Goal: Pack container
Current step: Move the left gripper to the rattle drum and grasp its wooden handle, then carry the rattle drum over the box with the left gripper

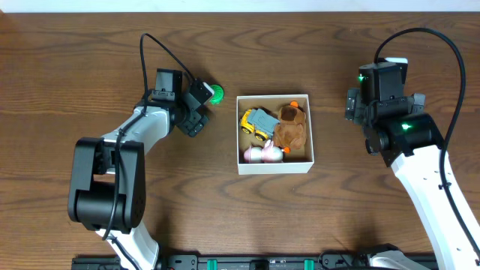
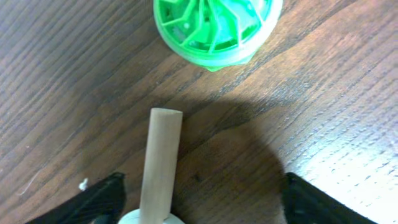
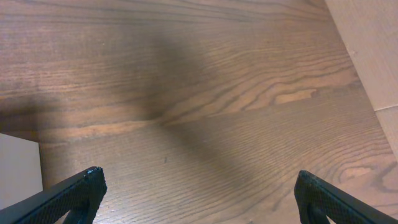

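Observation:
The container, a white square box with a brown inside, sits mid-table and holds a yellow truck, a brown plush and pale egg-like toys. My left gripper is left of it, low over the table, beside a green round toy. In the left wrist view the green toy lies ahead, and a wooden stick on a white base stands between the left gripper's spread jaws, touching neither. My right gripper is right of the box, and in its wrist view it is open over bare wood.
A white corner of the container shows at the left of the right wrist view. A pale surface beyond the table edge lies at that view's upper right. Both arm bases stand at the near edge.

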Robot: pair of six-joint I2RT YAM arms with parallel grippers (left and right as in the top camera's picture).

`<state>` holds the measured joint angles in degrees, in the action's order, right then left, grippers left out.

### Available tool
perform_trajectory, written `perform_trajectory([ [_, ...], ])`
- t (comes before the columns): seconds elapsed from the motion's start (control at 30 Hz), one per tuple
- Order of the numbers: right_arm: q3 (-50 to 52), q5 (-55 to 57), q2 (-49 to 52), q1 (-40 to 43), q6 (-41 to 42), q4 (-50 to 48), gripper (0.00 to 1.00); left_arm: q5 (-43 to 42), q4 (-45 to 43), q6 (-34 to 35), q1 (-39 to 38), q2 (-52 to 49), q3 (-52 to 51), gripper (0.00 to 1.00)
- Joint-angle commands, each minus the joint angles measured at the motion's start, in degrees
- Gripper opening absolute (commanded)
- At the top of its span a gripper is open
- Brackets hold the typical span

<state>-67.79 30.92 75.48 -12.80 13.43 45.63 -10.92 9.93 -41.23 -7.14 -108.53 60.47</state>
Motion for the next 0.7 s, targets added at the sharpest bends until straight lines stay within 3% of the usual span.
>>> perform_trajectory([
  [0.0, -0.35, 0.98, -0.59, 0.42, 0.72, 0.09, 0.99, 2.56, 1.62, -1.84, 0.33, -3.58, -1.42, 0.66],
  [0.07, -0.35, 1.01, -0.59, 0.42, 0.72, 0.09, 0.99, 2.6, 1.9, -1.84, 0.33, -3.58, -1.42, 0.55],
  [0.23, -0.35, 1.01, -0.59, 0.42, 0.72, 0.09, 0.99, 5.62, 2.51, -1.79, 0.33, -3.54, -1.42, 0.42],
  [0.3, -0.35, 1.01, -0.59, 0.42, 0.72, 0.09, 0.99, 7.52, 2.67, -1.79, 0.33, -3.54, -1.42, 0.32],
  [0.4, -0.35, 1.01, -0.59, 0.42, 0.72, 0.09, 0.99, 10.6, 2.64, -1.81, 0.33, -3.52, -1.42, 0.06],
  [0.67, -0.35, 1.01, -0.59, 0.42, 0.72, 0.09, 0.99, 12.92, 2.67, -1.53, 0.31, -1.66, -1.42, 0.06],
])
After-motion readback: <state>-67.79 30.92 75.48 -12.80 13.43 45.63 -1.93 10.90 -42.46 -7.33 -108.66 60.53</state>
